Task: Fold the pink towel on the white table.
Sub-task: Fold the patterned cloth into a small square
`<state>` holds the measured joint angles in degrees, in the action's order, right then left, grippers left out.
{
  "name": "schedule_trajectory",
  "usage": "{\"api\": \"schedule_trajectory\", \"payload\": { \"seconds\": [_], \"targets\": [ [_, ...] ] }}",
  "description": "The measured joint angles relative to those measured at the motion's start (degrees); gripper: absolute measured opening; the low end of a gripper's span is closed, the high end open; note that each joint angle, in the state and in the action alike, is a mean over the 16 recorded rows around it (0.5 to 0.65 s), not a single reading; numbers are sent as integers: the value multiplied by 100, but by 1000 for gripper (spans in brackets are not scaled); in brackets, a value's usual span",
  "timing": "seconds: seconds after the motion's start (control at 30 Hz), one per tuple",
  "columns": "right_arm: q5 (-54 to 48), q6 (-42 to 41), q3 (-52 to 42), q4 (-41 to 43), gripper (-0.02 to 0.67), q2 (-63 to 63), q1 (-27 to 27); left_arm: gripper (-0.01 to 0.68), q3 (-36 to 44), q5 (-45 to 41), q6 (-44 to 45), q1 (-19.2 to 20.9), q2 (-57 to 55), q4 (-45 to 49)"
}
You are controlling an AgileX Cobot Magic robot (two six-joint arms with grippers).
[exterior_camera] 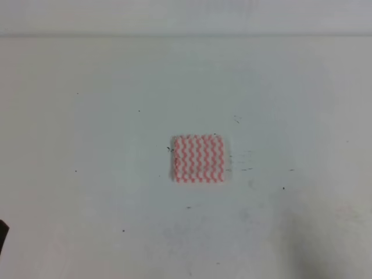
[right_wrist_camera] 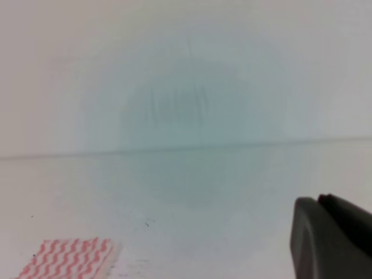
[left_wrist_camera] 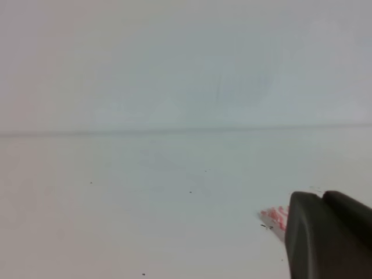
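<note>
Pink towel [exterior_camera: 198,158] lying flat as a small folded square near the middle of the white surface [exterior_camera: 87,116] (dark specks around it), left hand [left_wrist_camera: 328,235] and right hand [right_wrist_camera: 334,235] each a dark sliver at frame edge, open or closed cannot be told, neither touching the cloth

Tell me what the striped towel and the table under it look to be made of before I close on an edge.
The pink towel looks like thin, soft woven or knitted cloth with a matte finish: it lies nearly flat, and its wavy pink-and-white stripes show no sheen. The white table seems a hard, smooth laminate or painted board, mostly matte, with dark specks and scuff marks; the exact material is unclear.
</note>
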<state>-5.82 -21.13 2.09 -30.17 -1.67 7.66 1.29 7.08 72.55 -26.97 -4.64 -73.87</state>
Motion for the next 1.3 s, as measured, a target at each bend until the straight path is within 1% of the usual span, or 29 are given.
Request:
{"api": "schedule_trajectory", "payload": {
  "seconds": [0.1,0.3,0.47,0.57,0.9,1.3],
  "targets": [
    [-20,233,-70,317,-18,-10,2,-4,-10,-7,-1,0,14,-7],
    [-175,960,-213,1204,-18,-10,2,-4,-14,-10,-2,-1,20,-10],
    [-464,1573,-307,1976,-18,-15,3,-5,-35,-20,-4,-1,27,-20],
    [-680,1884,-328,2275,-18,-15,3,-5,-48,-26,-5,-1,39,-27],
    [-1155,1943,-318,2403,-18,-15,3,-5,-41,-26,-5,-1,38,-24],
    [-1185,1941,-312,2389,-18,2,0,-5,-14,-16,-3,-1,17,-10]
  ]
}}
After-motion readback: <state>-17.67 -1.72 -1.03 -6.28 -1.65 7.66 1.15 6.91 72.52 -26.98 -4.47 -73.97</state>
